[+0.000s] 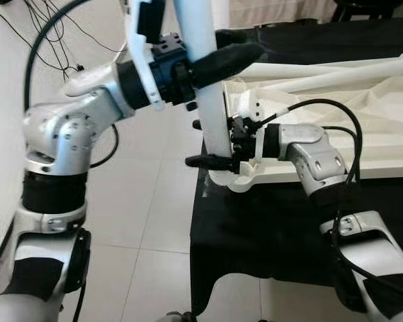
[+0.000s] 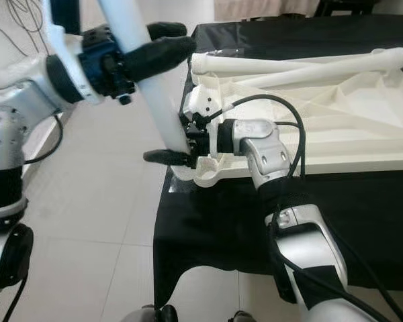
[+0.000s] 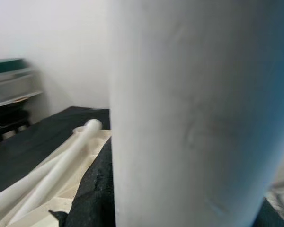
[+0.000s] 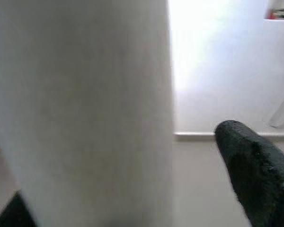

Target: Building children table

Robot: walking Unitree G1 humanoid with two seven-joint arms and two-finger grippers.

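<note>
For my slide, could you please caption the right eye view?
Both claws, left and right, hold a white table leg upright at the tabletop's corner socket.

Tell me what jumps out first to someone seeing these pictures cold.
A white table leg stands nearly upright at the corner of the upturned white tabletop, which lies on a black-draped table. The left gripper grips the leg high up, while the right gripper holds it low, by the corner socket. Two more white legs lie across the tabletop.
</note>
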